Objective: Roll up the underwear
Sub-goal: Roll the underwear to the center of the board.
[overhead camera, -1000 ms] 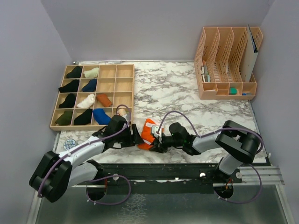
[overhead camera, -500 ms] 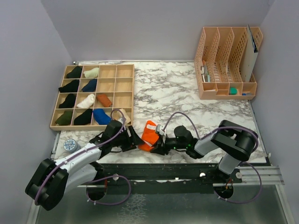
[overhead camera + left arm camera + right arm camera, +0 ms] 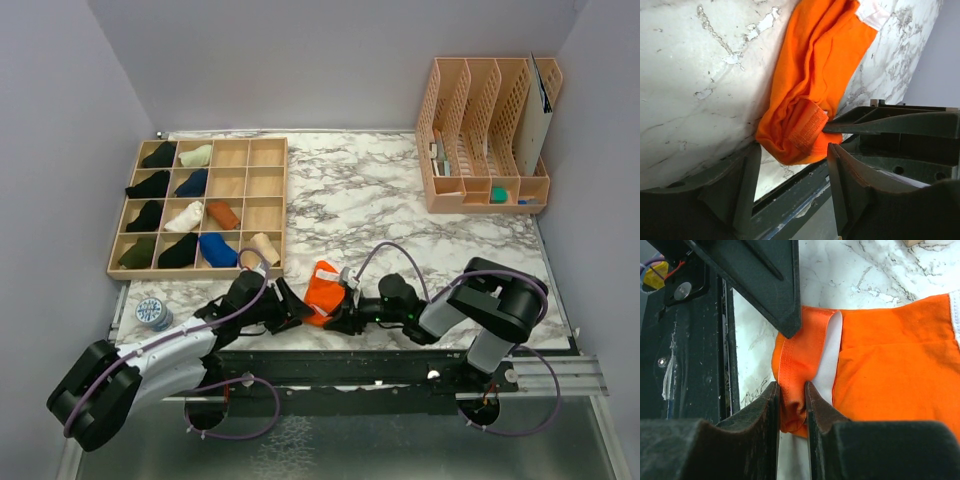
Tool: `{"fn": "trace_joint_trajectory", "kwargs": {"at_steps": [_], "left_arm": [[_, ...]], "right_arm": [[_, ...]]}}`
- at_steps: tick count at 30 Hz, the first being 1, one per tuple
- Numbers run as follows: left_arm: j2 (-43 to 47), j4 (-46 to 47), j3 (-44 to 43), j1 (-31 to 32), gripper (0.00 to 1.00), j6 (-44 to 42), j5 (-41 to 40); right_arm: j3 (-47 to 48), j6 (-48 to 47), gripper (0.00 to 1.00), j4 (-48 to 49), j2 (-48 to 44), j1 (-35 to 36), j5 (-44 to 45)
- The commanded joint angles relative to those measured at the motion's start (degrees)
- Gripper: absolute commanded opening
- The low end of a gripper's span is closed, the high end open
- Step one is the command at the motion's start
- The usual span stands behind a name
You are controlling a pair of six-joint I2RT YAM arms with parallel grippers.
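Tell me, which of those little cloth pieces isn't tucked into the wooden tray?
The orange underwear: it alone lies on the marble table; the others sit in compartments of the wooden tray.

The marble table [image 3: 370, 190] carries a wooden grid tray [image 3: 265, 185] with small fabric bundles [image 3: 190, 182] at left, a peach file rack [image 3: 485, 135] far right, a round patterned tin [image 3: 152, 312] front-left

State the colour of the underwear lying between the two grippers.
Bright orange underwear with a white waistband; the left wrist view shows it best.
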State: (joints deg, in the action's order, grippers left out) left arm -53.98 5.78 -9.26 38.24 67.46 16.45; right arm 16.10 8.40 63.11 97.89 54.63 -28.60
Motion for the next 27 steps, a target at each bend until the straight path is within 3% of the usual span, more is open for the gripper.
{"fn": "trace_joint_trajectory", "kwargs": {"at_steps": [1,8,14,18,25,27], "left_arm": [[-2.2,-0.5,2.9,1.4,0.58,3.6,-5.4],[-4.1,1.3,3.2,1.7,0.48,3.7,-9.3],[-11.7,4.2,0.3,1.8,0.4,0.7,-9.1],[-15.0,5.9,-0.9,1.8,0.27,-0.4,-8.0],[-13.6,2.9,-2.6,1.9,0.0,-2.9,-8.8],[-12.7,1.0,-3.5,1.9,0.0,-3.9,-9.4]], "right_arm": [[-2.4,1.2,0.08,-3.2,2.0,0.0,1.3],[-3.8,-1.4,0.11,-1.2,2.5,0.0,0.5],[-5.1,-6.0,0.12,-1.4,1.6,0.0,1.1],[-4.1,-7.5,0.15,-4.2,1.2,0.0,1.7],[-3.6,-10.0,0.3,-9.7,-4.2,0.0,3.8],[-2.3,-11.4,0.36,-15.6,-7.8,0.0,4.4]]}}
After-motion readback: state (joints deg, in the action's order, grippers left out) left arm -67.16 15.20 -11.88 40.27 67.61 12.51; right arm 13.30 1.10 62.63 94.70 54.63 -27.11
